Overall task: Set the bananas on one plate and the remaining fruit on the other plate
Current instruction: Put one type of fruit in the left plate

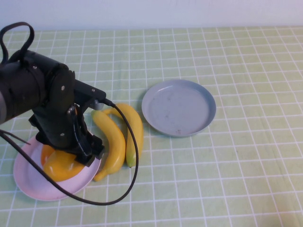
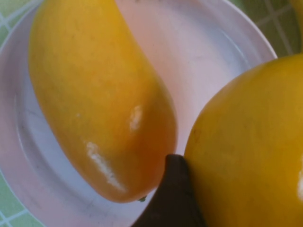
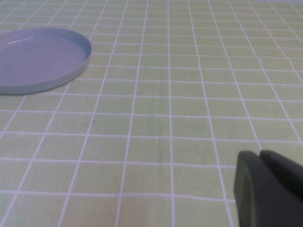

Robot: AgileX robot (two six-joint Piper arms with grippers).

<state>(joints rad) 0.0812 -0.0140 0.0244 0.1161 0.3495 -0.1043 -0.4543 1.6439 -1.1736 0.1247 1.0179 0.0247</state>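
Note:
Two yellow bananas lie side by side on the cloth, between the pink plate and the grey-blue plate. My left gripper hangs low over the pink plate, shut on one orange-yellow mango-like fruit; one dark finger presses its side. The second such fruit lies on the pink plate beside it. Nothing lies on the grey-blue plate. My right gripper is shut, holds nothing, hovers over bare cloth away from that plate, and is outside the high view.
A green checked cloth covers the whole table. The left arm's black cable loops over the bananas and round the front of the pink plate. A pale wall runs along the far edge.

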